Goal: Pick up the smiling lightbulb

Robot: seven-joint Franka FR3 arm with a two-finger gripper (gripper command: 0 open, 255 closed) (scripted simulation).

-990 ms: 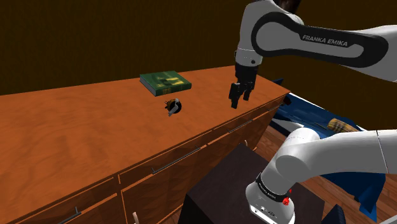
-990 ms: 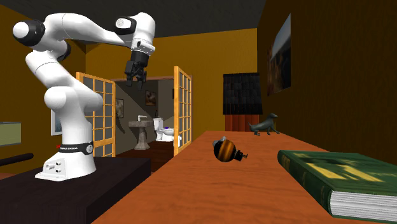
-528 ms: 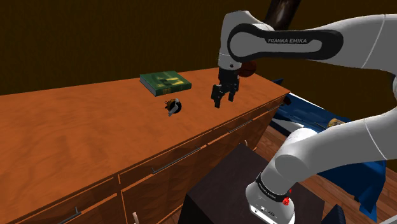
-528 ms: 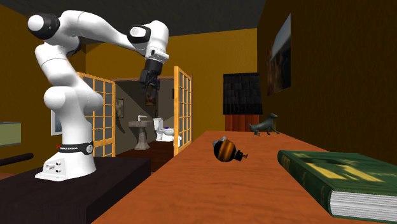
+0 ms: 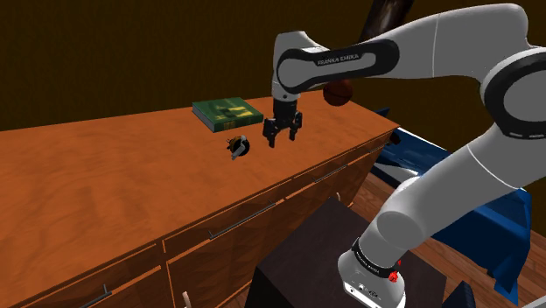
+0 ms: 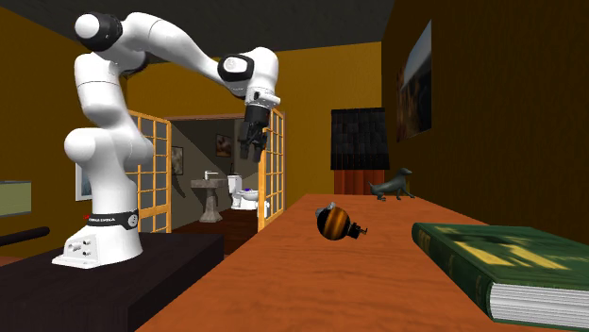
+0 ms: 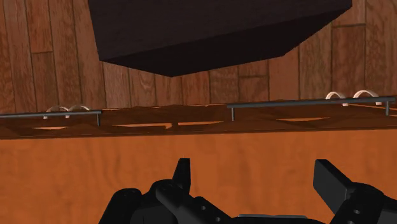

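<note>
Hovering above the wooden counter [image 5: 105, 175], the black gripper [image 5: 282, 133] hangs just right of the shoulder view's centre. Its fingers [image 7: 334, 181] are spread wide with nothing between them. The smiling lightbulb [image 5: 237, 147] — small, round, dark with orange bands — lies on its side on the countertop a little left of centre. It is near the gripper but apart from it, just below the green book [image 5: 227, 111] in the frame.

The step in hand looks like the approach. To do it well, carry the hand across until the bulb sits midway between the open fingers, then come straight down and close on the round body. One finger touching first could send it rolling — so centre carefully.
</note>
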